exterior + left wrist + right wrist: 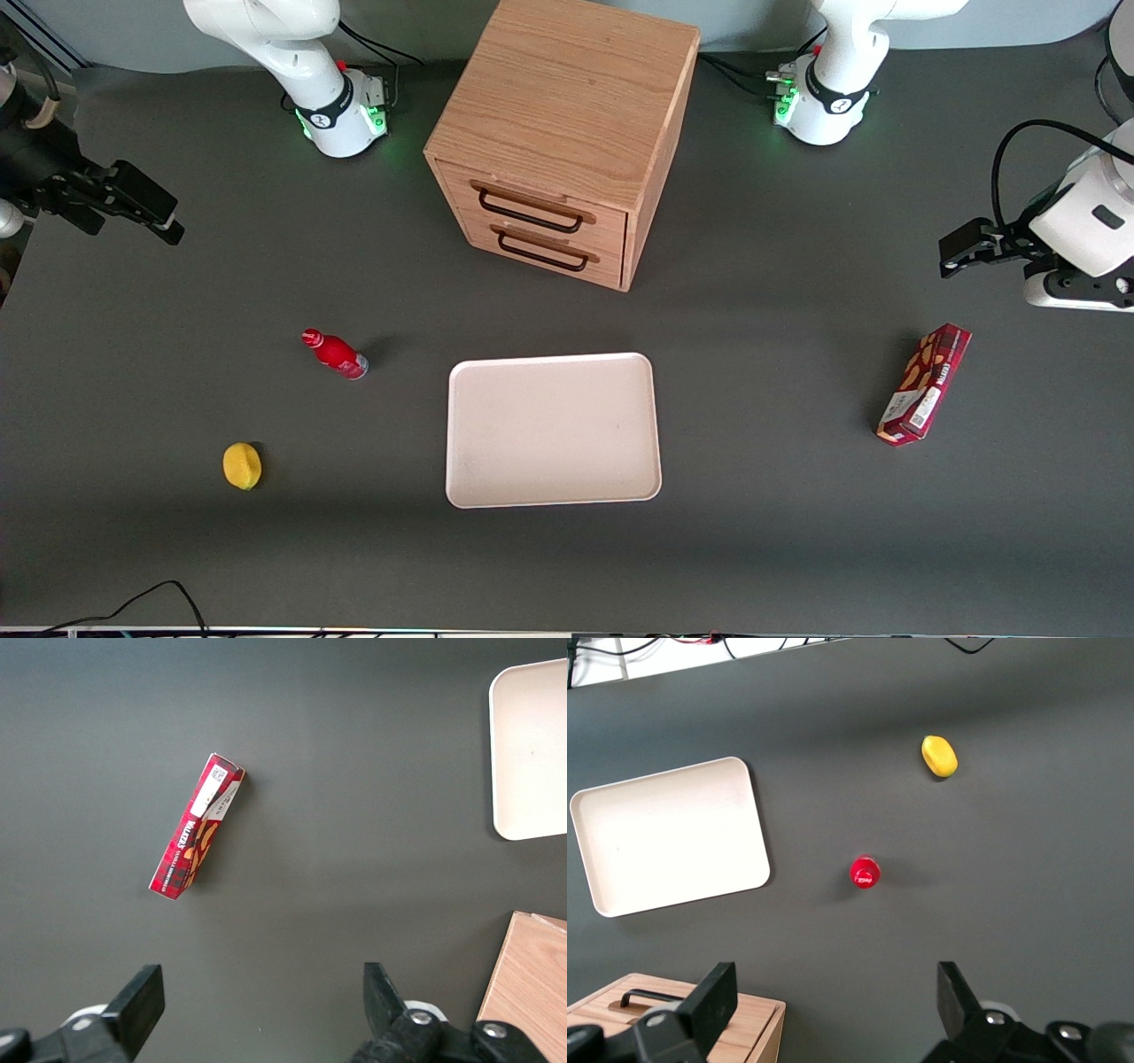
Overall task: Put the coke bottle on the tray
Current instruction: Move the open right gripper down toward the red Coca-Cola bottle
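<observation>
Front view, coke bottle (335,354) upright, cap up, gripper (133,208) open, well apart.

In the right wrist view the cabinet (682,1028) is cut by the edge, and the bottle (866,872) beside the tray (669,835) shows only its cap. The gripper (837,1005) shows just its wide-apart fingertips (716,994).
</observation>
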